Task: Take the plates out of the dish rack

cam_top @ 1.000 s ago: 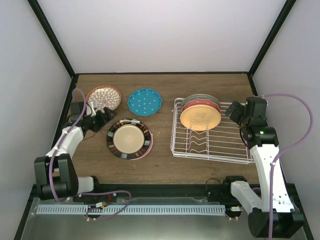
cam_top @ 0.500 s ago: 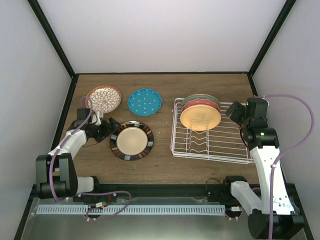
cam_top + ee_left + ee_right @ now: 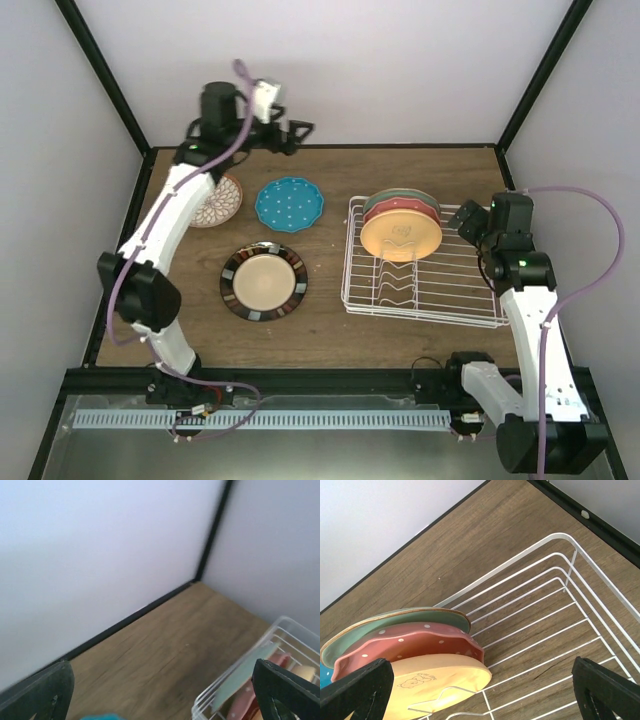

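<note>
On yellow plate (image 3: 462, 672), illegible lettering (image 3: 423, 676)

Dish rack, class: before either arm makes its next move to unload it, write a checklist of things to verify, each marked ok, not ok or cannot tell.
1. Left hand open and empty: ok.
2. Right hand open, at the right side of the white wire dish rack: ok.
3. Rack fully unloaded: not ok. A round pale green plate, a red-pink white-dotted plate and a pale orange plate lean together in it.
4. Teal dotted plate, tan dark-rimmed plate and petal-patterned plate flat on the wooden table: ok.
5. Front plate free of the tines: cannot tell.
</note>
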You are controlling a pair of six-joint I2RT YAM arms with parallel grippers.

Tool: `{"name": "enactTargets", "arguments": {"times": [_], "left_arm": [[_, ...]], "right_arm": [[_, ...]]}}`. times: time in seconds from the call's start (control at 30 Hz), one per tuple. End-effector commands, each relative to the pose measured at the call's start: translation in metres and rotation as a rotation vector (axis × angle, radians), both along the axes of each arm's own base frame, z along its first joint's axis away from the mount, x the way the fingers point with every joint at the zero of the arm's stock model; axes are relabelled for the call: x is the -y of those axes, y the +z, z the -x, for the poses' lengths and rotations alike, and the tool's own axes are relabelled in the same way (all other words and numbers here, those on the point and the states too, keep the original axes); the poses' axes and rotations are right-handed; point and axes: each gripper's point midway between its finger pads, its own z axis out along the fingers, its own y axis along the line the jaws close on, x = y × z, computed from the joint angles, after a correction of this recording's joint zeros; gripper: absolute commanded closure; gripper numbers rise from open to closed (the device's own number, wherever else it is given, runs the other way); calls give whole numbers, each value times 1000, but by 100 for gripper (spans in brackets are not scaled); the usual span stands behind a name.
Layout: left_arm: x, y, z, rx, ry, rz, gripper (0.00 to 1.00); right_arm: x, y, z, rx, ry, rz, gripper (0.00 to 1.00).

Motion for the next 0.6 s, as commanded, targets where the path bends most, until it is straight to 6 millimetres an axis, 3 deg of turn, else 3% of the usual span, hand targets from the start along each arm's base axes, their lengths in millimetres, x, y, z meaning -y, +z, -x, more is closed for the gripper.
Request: {"name": "enactTargets", "arguments": {"times": [0.0,0.07,0.2,0.37,0.57], "left_arm": [[110,-22,34,127,-313,-197,3],[148,-28,57,198,-413,-249,8],[207,-44,107,334,-562,-344,25],[245,-75,144,462,-642,-458,41],[272,-102,150,535,-650,-548,52]], "right_arm": [[4,18,3,53,-20,2,0],[6,22,8,58,-32,12,0],[11,25,20,62,-55,28,0],[15,28,28,61,-70,50,0],[15,29,26,67,-70,55,0]]}}
